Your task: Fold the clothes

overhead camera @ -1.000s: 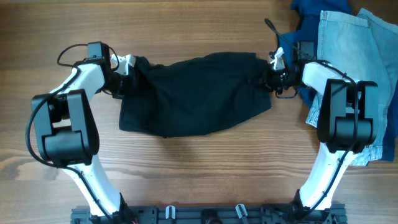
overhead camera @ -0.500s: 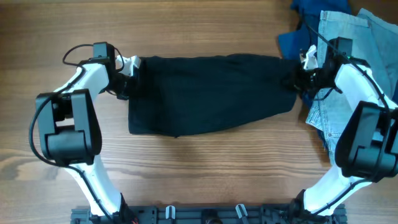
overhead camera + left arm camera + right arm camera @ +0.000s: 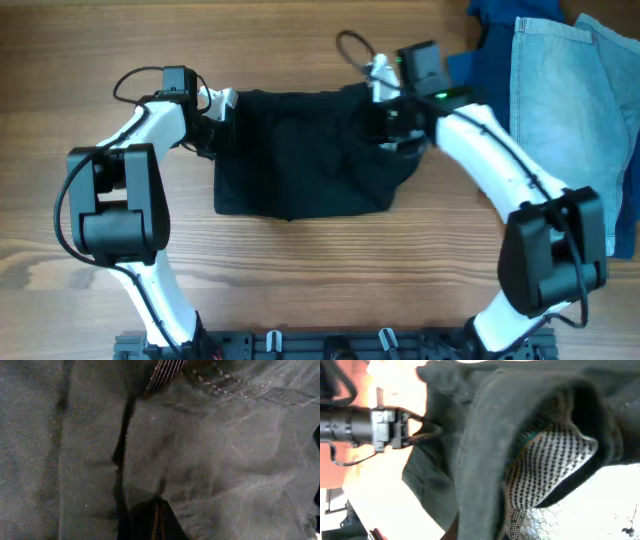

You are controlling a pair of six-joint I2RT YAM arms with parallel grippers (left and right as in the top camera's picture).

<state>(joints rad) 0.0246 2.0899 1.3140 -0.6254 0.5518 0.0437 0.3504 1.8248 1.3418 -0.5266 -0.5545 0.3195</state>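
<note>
Right arm: swung in from the denim side toward the middle of the table (image 3: 300, 285), bringing its end of the black shorts (image 3: 300, 165) along; the garment now spans less width than a second ago
Left arm: shifted only slightly, at the left end of the shorts
Right pincer (image 3: 388, 128): clamped on the right edge of the shorts, cloth bunched and raised there; its wrist view shows a doubled fold with chequered mesh lining (image 3: 545, 470) exposed
Left pincer (image 3: 213, 130): closed on the left edge; its wrist view is filled with dark cloth, fingers not distinguishable
Black shorts, position: on the table between the two arms, left part flat, right part lifted and carried over
Other garments: light-blue denim shorts (image 3: 570, 110) and royal-blue garment (image 3: 492, 35) at far right, apart from the work
Step in hand: judged the first fold, right side over left
Next move calls for: taking the held edge on to meet the left edge, level, and lowering before release; left end held down so the bottom layer does not drag
</note>
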